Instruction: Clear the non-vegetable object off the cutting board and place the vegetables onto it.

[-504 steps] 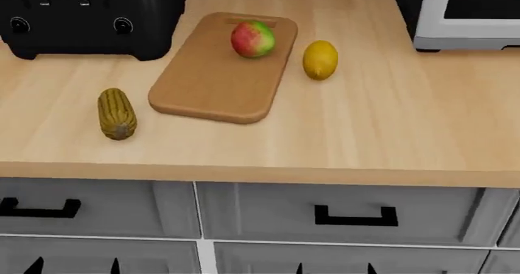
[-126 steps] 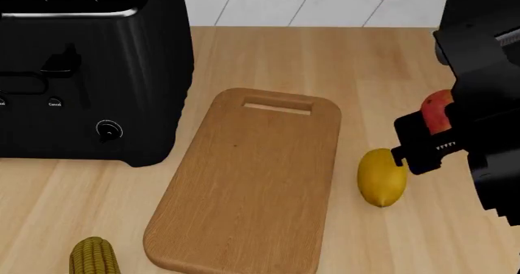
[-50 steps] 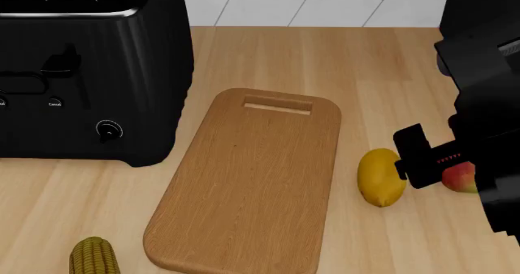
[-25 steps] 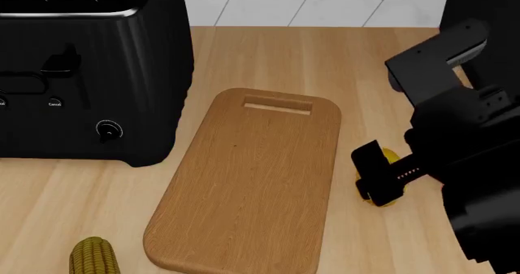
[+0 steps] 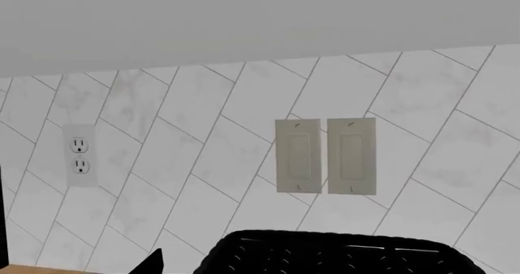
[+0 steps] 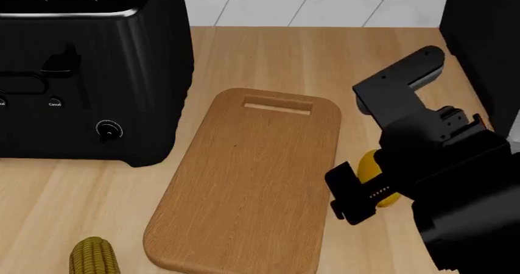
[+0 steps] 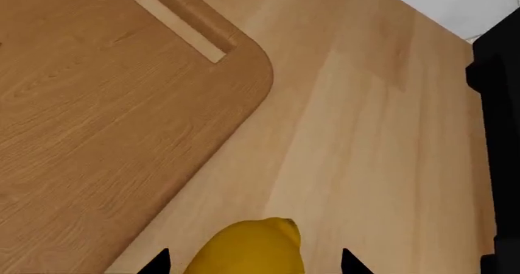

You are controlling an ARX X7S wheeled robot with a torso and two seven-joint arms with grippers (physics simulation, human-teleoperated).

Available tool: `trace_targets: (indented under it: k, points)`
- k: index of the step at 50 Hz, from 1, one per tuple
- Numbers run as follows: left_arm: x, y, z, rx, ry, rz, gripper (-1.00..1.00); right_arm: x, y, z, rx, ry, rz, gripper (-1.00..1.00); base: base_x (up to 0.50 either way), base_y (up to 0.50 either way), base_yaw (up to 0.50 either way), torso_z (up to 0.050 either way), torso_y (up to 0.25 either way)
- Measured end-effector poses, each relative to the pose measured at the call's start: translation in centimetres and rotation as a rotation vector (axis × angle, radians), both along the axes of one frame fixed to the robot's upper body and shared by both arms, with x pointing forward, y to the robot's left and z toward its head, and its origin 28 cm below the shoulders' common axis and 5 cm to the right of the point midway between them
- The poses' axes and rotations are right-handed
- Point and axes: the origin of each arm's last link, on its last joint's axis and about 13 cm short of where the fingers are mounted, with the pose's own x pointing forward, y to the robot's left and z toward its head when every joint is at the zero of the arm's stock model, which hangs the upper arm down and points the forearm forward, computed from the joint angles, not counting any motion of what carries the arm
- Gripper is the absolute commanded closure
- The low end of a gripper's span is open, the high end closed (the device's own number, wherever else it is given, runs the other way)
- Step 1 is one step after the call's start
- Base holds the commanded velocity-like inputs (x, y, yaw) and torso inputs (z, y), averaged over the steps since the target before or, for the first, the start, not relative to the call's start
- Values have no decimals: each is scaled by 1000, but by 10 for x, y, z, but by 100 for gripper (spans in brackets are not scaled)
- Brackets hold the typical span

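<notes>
The board [image 6: 248, 182] lies bare on the wooden counter [image 6: 325, 55], with its slot handle at the far end, toward the tiled wall [image 6: 325, 3]. Nothing rests on the board.

The right gripper [image 7: 253, 260] hangs over the lemon [image 6: 371, 167], which lies on the counter just beside the right edge of the board, not touching it. In the right wrist view, the two fingertips [image 7: 158, 260] stand wide apart, one on each side of the lemon's [image 7: 252, 249] pointed end, with a gap to the fruit on both sides. From the head view, the black arm [image 6: 439, 176] covers most of the lemon; only a yellow part shows.

The corn [image 6: 95, 257] lies on the counter near the front left corner of the board, apart from it, half cut by the edge of the head view. A black toaster [image 6: 81, 73] stands left of the board.

The red-green fruit does not show in any view; the arm may hide it.

The left wrist view shows the wall [image 5: 203, 134], an outlet [image 5: 79, 156], two switches [image 5: 325, 155] and the top of the black toaster. Only one fingertip of the left gripper is seen, so I cannot tell its state.
</notes>
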Motion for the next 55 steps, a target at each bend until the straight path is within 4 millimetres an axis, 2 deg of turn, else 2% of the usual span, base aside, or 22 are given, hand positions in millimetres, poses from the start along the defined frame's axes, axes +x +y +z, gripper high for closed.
trace_targets:
  k: [18,19,32,44,55]
  points:
    - [0,0,-1,0,1,0,-100,3,0,-18,12,44,7,-100,0,0,0,0,0]
    - [0,0,-1,0,1,0,-100,3,0,-18,14,43,7,100,0,0,0,0,0]
    - [-1,0,-1,-1,0,0,-100,0,-1,-17,13,35,-6,100,0,0,0,0,0]
    - [-1,-1,0,0,-2,-1,-100,-1,4,3,20,-1,26,100,0,0,0,0,0]
    - [-1,-1,2,0,-5,-2,-100,9,17,20,15,-26,82,100,0,0,0,0,0]
